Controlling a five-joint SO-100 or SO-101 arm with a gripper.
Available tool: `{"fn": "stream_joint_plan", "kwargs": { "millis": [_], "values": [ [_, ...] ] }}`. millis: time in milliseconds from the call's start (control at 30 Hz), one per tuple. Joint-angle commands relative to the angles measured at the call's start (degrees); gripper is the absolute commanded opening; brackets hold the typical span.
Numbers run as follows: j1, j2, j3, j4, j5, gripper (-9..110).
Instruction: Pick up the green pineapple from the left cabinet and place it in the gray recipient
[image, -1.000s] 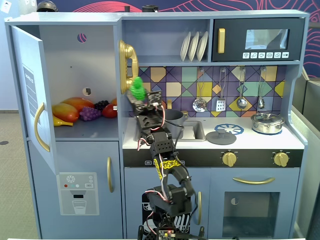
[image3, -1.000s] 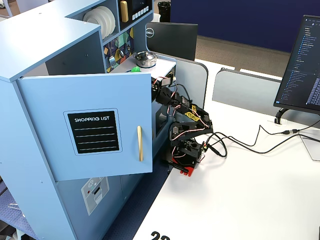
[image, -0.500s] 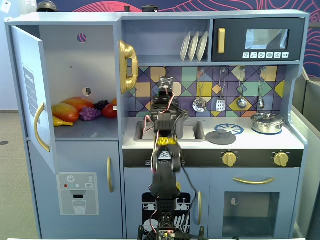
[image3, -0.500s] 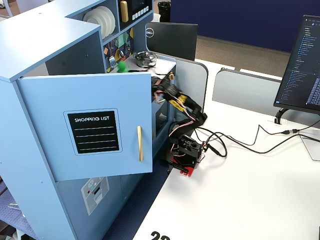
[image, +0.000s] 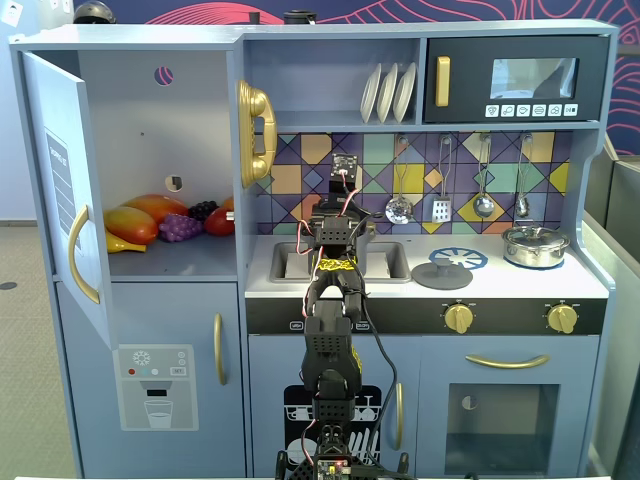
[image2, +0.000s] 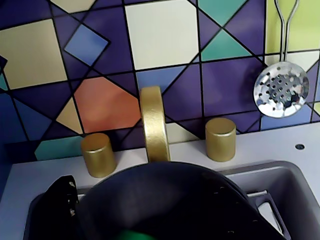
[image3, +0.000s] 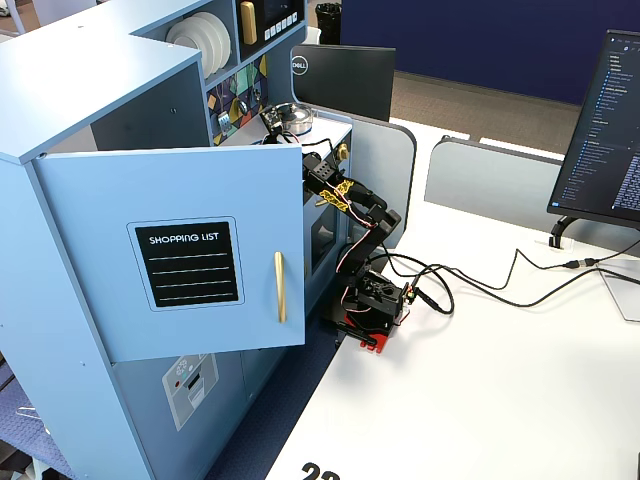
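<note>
In the wrist view a dark gray round pot (image2: 170, 200) fills the sink (image2: 295, 180) below the gold faucet (image2: 155, 125). A sliver of bright green, the green pineapple (image2: 134, 235), shows at the bottom edge inside the pot's outline. One black finger (image2: 61, 200) of my gripper is beside the pot's left rim; the other finger is hidden. In a fixed view my arm (image: 332, 300) reaches over the sink and hides the pot and jaws. The left cabinet (image: 150, 110) stands open with its door (image: 60, 180) swung out.
The cabinet shelf holds a mango (image: 130, 222), purple grapes (image: 180, 228) and red fruit. A shiny lidded pot (image: 536, 245) and a gray disc (image: 442, 274) are on the stove. A slotted spoon (image2: 281, 92) hangs at the right. The open door (image3: 180, 250) juts toward my base.
</note>
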Motion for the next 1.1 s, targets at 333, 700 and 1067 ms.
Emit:
{"fn": "stream_joint_plan", "kwargs": {
  "millis": [333, 700, 1067],
  "values": [
    [-2.02, 34.01, 17.84, 42.10, -3.43, 0],
    [-0.88, 47.81, 62.67, 36.39, -4.83, 0],
    [-0.70, 46.76, 77.52, 33.93, -4.39, 0]
  ]
}}
